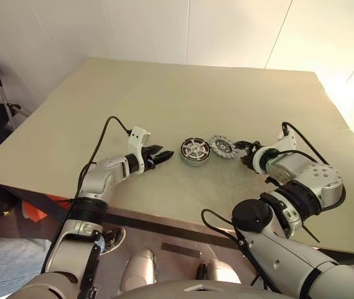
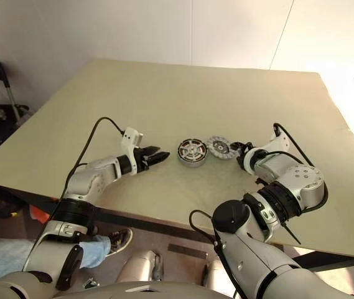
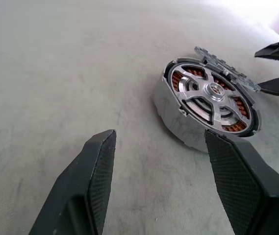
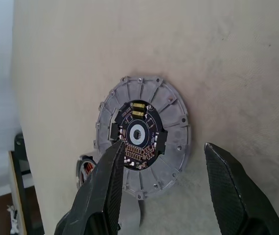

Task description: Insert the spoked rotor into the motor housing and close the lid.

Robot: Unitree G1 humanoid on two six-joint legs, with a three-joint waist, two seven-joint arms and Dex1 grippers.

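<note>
Table: a pale beige top on which all the parts are laid.
Motor housing: set near the table's middle, silver rim upward, copper windings seen through the gaps.
Spoked rotor: already seated inside the housing (pale spokes over the red-copper ring).
Lid: leaning against the right side of the housing, ribbed rim and dark circuit-board centre shown.
Left gripper: held left of the housing, fingers spread apart, nothing gripped.
Right gripper: poised beside the lid's right edge, fingers parted, nothing clasped; contact with the lid cannot be told.
</note>
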